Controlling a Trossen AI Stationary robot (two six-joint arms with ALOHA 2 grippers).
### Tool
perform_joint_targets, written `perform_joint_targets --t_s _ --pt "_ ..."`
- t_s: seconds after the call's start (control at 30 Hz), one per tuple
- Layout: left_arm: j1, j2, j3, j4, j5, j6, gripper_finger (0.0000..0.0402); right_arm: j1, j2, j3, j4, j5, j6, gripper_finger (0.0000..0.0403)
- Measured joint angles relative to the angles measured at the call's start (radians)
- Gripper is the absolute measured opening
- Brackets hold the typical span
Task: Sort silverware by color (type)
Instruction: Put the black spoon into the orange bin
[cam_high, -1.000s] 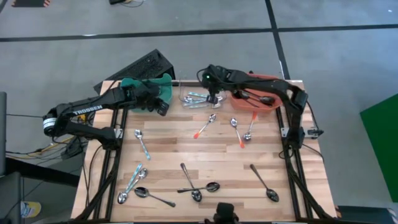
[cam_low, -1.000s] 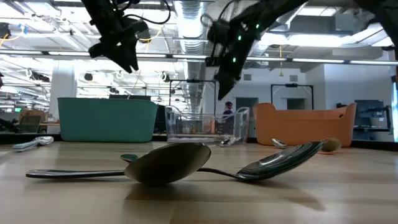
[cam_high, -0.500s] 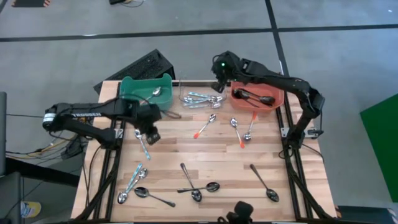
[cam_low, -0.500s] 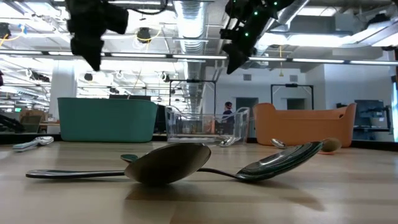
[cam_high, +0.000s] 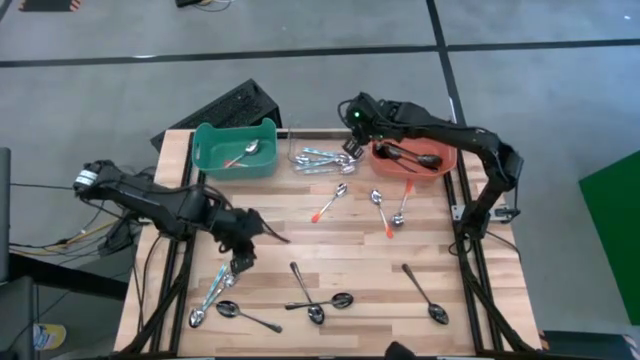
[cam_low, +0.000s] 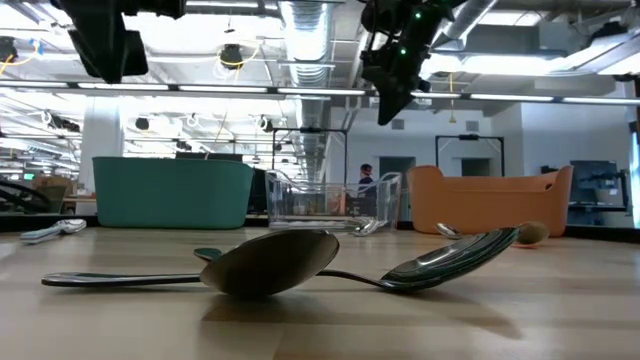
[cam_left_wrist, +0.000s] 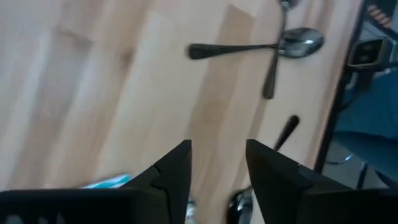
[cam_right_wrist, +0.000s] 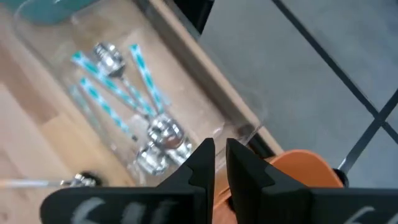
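Note:
Spoons lie scattered on the wooden table. Orange-handled ones (cam_high: 328, 203) (cam_high: 381, 212) are near the middle. Dark ones (cam_high: 318, 300) (cam_high: 426, 293) lie toward the near edge, and teal-handled ones (cam_high: 212, 288) at the near left. One spoon (cam_high: 246, 152) rests in the teal bin (cam_high: 212, 160). Teal spoons (cam_right_wrist: 121, 93) fill the clear bin (cam_high: 320, 158), and dark spoons lie in the orange bin (cam_high: 436, 168). My left gripper (cam_high: 240, 262) (cam_left_wrist: 217, 149) hovers open above the near-left spoons. My right gripper (cam_high: 351, 148) (cam_right_wrist: 221, 146) hangs shut and empty above the gap between the clear and orange bins.
The three bins stand in a row along the far edge. Two crossed dark spoons (cam_left_wrist: 280, 46) lie ahead of the left gripper. In the low view two dark spoons (cam_low: 300, 262) lie close to the camera. A black box (cam_high: 225, 108) sits beyond the far-left corner.
My left gripper has swung from above the teal bin toward the near edge, ending over the near-left spoons. My right gripper has risen and moved from over the clear bin slightly toward the orange bin.

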Motion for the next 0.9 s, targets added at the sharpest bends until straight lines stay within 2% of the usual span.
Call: perform_joint_targets --t_s 0.17,0.37,0.6,0.77,0.9 --pt "-0.069 0.035 -0.025 -0.011 -0.007 -0.034 0.0169 0.059 0.000 0.000 -0.065 0.045 0.004 0.0063" --pt "-0.224 0.118 -0.038 -0.008 0.008 -0.040 0.0169 0.133 0.000 0.000 -0.131 0.067 0.060 0.0063" --pt "-0.377 0.234 -0.037 0.096 -0.015 -0.058 0.0168 0.214 0.001 0.000 -0.154 0.067 0.071 0.0063" --pt "-0.439 0.306 -0.037 0.147 -0.076 -0.058 0.0167 0.253 0.001 0.000 -0.154 0.067 0.094 0.0063" --pt "-0.463 0.367 -0.037 0.208 -0.059 -0.038 0.0167 0.271 0.001 0.000 -0.153 0.067 0.113 0.0063"
